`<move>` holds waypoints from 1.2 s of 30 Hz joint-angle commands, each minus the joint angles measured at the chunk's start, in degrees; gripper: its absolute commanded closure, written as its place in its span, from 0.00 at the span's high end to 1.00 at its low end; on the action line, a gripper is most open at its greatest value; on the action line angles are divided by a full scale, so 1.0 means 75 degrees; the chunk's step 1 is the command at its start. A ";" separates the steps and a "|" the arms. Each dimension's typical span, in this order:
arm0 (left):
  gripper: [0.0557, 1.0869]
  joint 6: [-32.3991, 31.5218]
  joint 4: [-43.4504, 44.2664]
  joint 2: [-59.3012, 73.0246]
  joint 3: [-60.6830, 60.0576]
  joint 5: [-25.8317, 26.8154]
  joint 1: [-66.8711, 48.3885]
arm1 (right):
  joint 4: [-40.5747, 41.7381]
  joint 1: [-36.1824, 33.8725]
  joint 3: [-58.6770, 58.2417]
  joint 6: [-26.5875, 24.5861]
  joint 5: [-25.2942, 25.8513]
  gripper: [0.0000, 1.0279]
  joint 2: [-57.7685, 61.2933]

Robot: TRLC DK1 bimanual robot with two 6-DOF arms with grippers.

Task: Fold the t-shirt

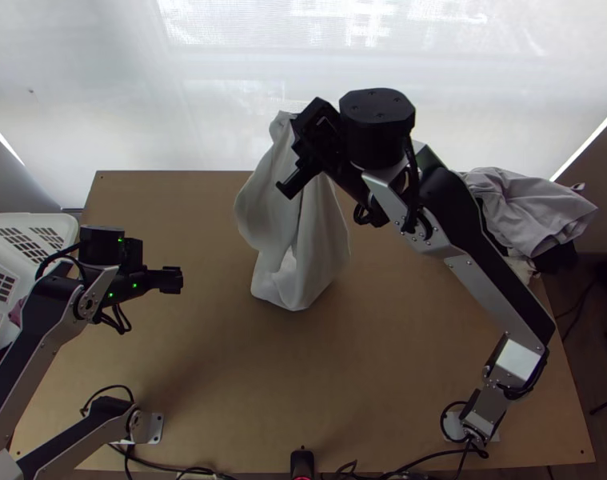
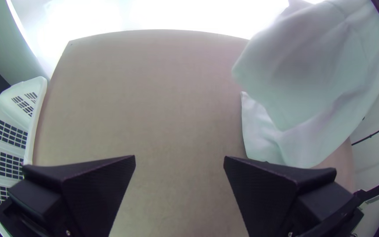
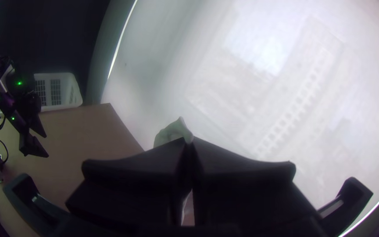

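White fabric t-shirt (image 1: 291, 212) dangles from the clamped black right gripper (image 3: 188, 142), so imo the wide-open black left gripper (image 2: 179, 159) needs to head right, toward the wooden table (image 1: 167, 179)'s far edge.

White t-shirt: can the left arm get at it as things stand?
Probably yes. The left gripper is open to one side of the white t-shirt, nothing visible between them; the right gripper holds it up by its top.

White t-shirt (image 1: 267, 208), tan table (image 1: 431, 344), grid-patterned white basket (image 2: 6, 113), grey cloth (image 1: 535, 210)
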 commanded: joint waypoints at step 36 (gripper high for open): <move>0.95 0.0358 0.1950 0.3732 0.1007 -0.0085 -0.2109 | 0.1468 -0.4478 -0.8490 0.0736 -0.0124 0.03 -0.4904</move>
